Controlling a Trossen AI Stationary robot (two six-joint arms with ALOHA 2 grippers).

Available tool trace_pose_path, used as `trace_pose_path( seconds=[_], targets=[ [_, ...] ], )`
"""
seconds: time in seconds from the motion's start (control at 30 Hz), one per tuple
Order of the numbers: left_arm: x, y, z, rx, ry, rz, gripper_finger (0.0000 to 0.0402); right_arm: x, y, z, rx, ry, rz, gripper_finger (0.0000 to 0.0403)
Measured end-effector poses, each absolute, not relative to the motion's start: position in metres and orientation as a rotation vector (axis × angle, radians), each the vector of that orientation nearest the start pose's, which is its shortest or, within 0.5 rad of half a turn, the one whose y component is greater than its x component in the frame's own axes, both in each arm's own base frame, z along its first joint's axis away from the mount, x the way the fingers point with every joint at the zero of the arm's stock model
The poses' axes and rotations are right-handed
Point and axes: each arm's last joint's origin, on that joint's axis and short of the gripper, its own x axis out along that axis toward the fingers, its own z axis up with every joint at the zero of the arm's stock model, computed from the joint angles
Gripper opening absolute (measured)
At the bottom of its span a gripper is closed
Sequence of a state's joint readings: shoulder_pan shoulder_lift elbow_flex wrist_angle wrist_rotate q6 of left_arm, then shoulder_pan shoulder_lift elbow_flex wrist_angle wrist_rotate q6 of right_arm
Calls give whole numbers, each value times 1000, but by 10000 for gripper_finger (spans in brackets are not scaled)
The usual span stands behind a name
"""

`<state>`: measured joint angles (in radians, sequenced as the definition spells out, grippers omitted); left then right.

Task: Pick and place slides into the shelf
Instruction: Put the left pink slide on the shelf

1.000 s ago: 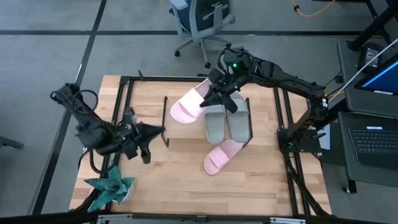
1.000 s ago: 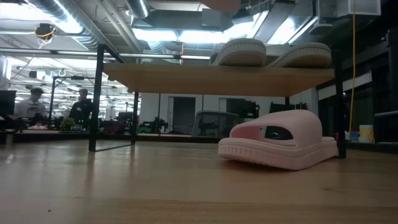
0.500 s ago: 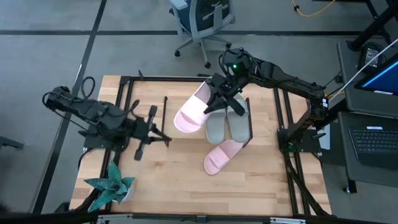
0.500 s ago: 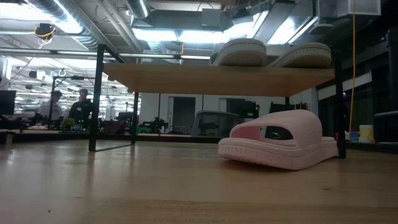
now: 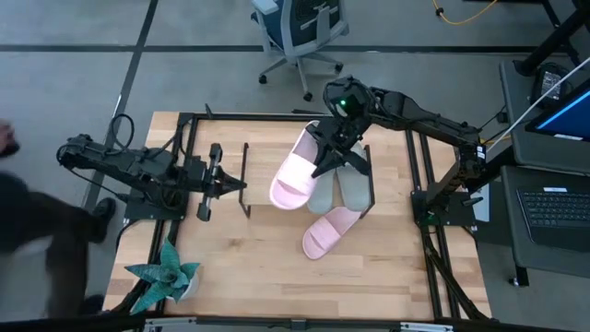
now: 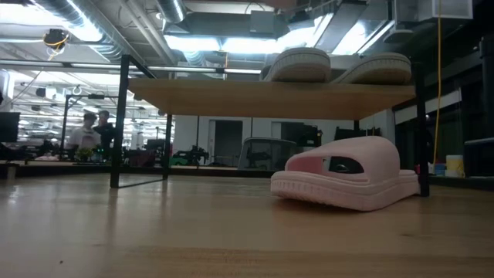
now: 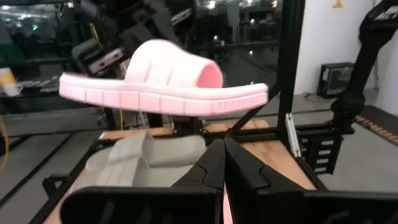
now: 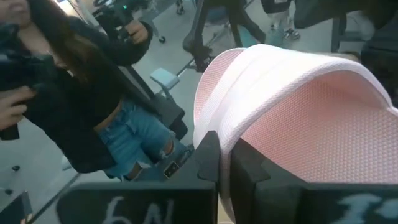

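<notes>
A pale pink slide (image 5: 300, 171) hangs above the shelf (image 6: 270, 99), with my right gripper (image 5: 330, 157) shut on it. Two grey-green slides (image 5: 336, 187) lie side by side on the shelf board, soles down. A second pink slide (image 5: 330, 231) rests sole-down on the table by the shelf's near side. My left gripper (image 5: 241, 187) is shut and empty. It is level at the shelf's left end frame (image 5: 247, 175) and points toward the table's right edge. The left wrist view shows the held slide (image 7: 165, 78) above the grey ones (image 7: 143, 158). My right gripper pinches the edge of the pink slide's strap (image 8: 214, 118) between its two fingers; one finger (image 8: 249, 165) sits inside under the strap, the other outside. The fingers slant down from the far right. The slide is lifted clear, nearly level, sole down, above the shelf.
A teal star-shaped plant (image 5: 164, 277) stands at the table's near left corner. A person in a dark top and jeans (image 8: 93, 93) stands just off the table's near side. An office chair (image 5: 300, 28) is beyond the far edge, a laptop (image 5: 558, 207) to the right.
My left gripper has drawn back from near the plant toward the far edge, rolled, and now points level at the shelf's left end. My right gripper has turned, swinging the held pink slide's free end from the left toward the near edge, closer to the grey slides.
</notes>
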<state>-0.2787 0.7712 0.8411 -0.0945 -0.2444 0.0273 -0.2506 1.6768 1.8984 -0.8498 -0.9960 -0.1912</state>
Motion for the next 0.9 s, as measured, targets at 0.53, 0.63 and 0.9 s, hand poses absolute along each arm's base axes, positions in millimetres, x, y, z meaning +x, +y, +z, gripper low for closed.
trace_pose_path(
  seconds=[0.53, 0.63, 0.9],
  targets=[
    [169, -35, 357, 41, 50, -1, 0, 387, -44, 365, 95, 607, 803, 15],
    [169, -35, 357, 41, 50, -1, 0, 392, -44, 358, 89, 618, 812, 15],
    [169, -35, 357, 41, 50, -1, 0, 398, -44, 350, 2, 596, 835, 15]
  ],
)
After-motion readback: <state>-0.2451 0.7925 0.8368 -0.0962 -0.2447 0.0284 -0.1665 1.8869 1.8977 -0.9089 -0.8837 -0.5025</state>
